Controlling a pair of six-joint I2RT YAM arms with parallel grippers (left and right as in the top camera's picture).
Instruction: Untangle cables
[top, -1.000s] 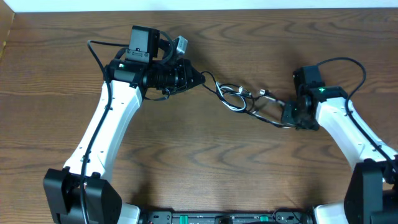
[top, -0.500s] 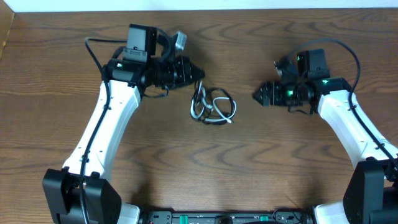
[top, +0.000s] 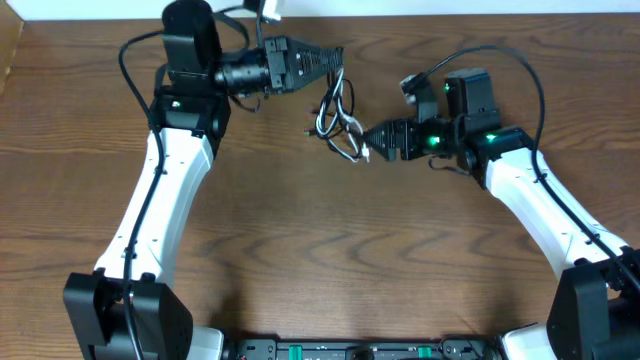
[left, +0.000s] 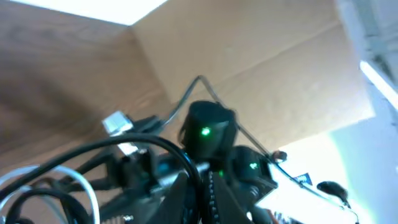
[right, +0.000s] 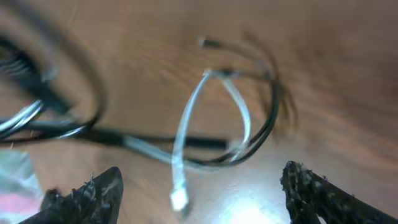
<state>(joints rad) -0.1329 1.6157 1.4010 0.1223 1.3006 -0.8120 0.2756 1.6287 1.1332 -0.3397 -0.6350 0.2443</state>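
The cables (top: 340, 122) are a small tangle of thin black and white cords dangling below my left gripper (top: 334, 60), which is shut on a black strand near the table's far edge. In the left wrist view the black cord (left: 155, 148) runs in between the closed fingers of the left gripper (left: 202, 190), and a white loop (left: 84, 180) hangs at the left. My right gripper (top: 366, 141) is open just right of the tangle's lower end. In the right wrist view its fingers (right: 96, 194) stand wide apart, holding nothing, with the white loop (right: 186, 118) and white plug (right: 179, 200) ahead of them.
The wooden table (top: 330, 250) spreads out in front of both arms. The table's far edge (top: 450, 14) meets a pale wall just behind the left gripper. The right arm's thick black cord (top: 510, 60) arcs above its wrist.
The right gripper let go of the cables, opened, and swung left toward the tangle. The left gripper carried the bunched cables up toward the far edge.
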